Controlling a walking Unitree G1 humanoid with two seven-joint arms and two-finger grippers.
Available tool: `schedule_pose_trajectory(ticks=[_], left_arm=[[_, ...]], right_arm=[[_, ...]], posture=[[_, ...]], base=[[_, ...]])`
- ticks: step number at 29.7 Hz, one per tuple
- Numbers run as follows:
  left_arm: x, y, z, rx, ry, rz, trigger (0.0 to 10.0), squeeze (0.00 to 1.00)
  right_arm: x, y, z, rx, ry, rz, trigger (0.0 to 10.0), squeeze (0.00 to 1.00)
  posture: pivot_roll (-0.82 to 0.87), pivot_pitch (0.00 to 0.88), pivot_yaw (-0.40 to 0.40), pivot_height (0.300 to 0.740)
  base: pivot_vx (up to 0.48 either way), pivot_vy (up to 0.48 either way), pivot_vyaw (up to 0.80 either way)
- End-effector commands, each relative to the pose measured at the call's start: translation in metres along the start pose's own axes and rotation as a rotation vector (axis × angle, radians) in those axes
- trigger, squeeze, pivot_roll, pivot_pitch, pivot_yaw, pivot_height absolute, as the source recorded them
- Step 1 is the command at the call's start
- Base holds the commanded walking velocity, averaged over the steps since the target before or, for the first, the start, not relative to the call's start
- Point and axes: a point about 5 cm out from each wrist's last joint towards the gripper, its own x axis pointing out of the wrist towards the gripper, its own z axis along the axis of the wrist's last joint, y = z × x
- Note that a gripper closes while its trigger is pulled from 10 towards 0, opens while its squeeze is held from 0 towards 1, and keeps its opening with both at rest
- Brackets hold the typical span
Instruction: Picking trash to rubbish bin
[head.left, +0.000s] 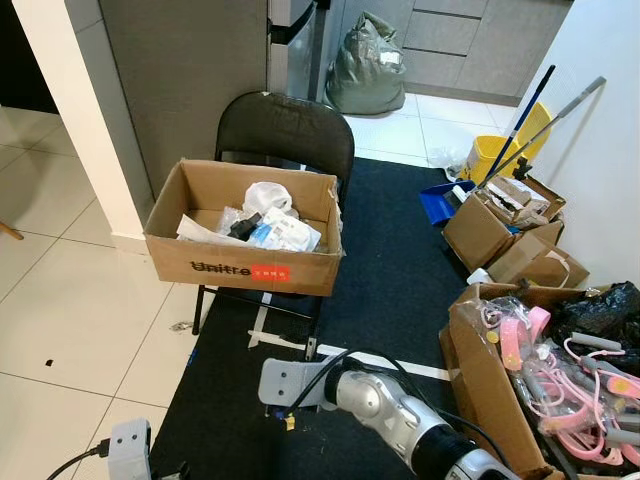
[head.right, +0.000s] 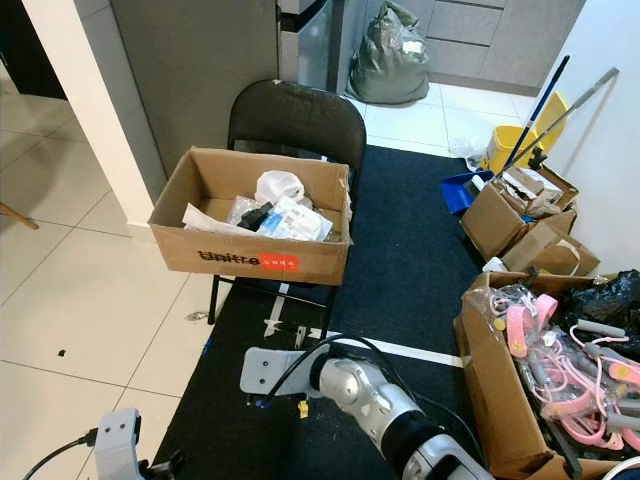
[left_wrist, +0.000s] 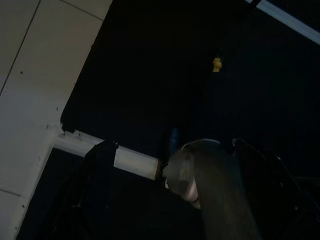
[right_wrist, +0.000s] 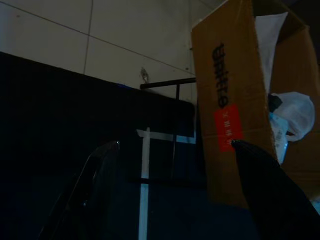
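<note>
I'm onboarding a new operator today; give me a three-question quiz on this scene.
1. True or false: the brown cardboard box with the red label sits on the black folding chair.
2. What lies under the chair? A) dark blue mat B) wooden boards C) green grass
3. Fill in: the right gripper's black fingers are spread ____, holding nothing.

Key: 1 true; 2 A; 3 open. The left gripper hangs low over the mat's edge, also open.
</note>
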Motion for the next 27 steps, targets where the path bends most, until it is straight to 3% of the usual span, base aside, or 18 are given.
schedule_pose_trajectory(ticks=[1,27], left_arm=[[-0.002,0.000,-0.011,-0.003,0.043,0.006,10.0,0.00],[-0.006,-0.002,-0.028,0.000,0.115,0.001,10.0,0.00]], right_arm=[[0.000,0.001,-0.003,0.008,0.006,0.002,10.0,0.00],[0.008,-0.007,-0.002,0.000,0.010,-0.001,10.0,0.00]], posture=[[0.15,0.000,-0.007,0.740],[0.11,0.000,0.022,0.740]], base=[[0.000,0.000,0.00],[0.000,0.000,0.00]])
